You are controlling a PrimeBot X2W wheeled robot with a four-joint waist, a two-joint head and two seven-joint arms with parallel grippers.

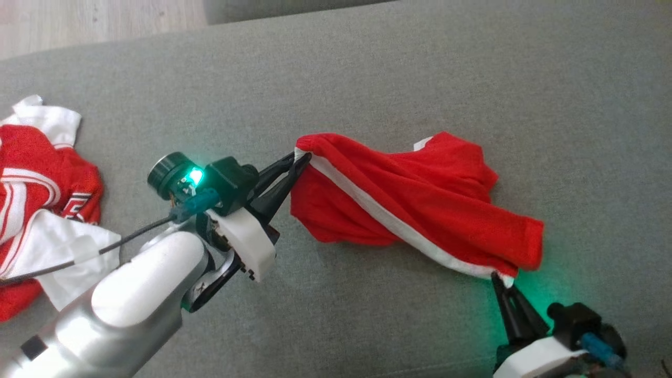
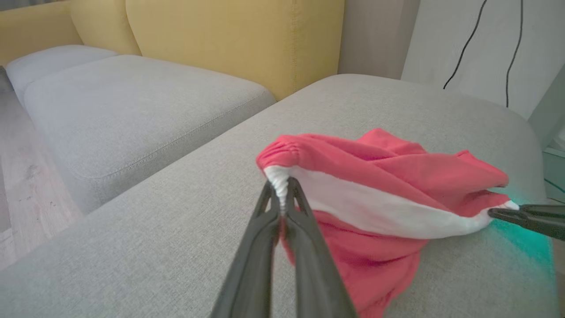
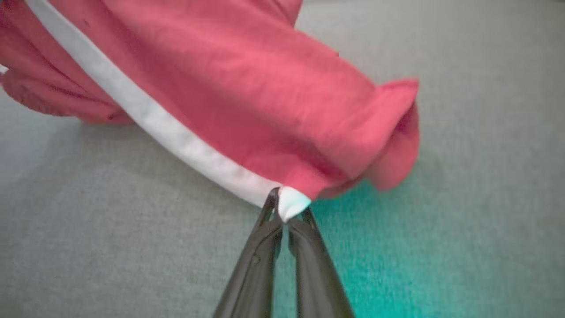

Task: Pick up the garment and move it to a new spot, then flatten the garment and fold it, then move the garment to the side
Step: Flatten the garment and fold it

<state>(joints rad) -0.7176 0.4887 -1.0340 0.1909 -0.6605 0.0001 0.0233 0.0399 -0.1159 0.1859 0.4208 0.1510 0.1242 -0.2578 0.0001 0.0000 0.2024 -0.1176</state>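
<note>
Left hand [image 1: 303, 157] clamped on garment [image 1: 420, 194] stripe end; right hand [image 1: 497, 277] pinching opposite end. Garment bunched between hands on grey cushion [image 1: 367, 68]. Flattening, folding, moving aside apparently left.

Soft, even daylight leaves only faint shadow under the red shorts [image 1: 420, 199]. A teal lamp [image 1: 195, 176] on the left wrist glares, and green glow spills over the grey cushion [image 1: 367, 325] toward its near right corner. The right wrist view is motion-blurred, and both wrist views look washed-out.
</note>
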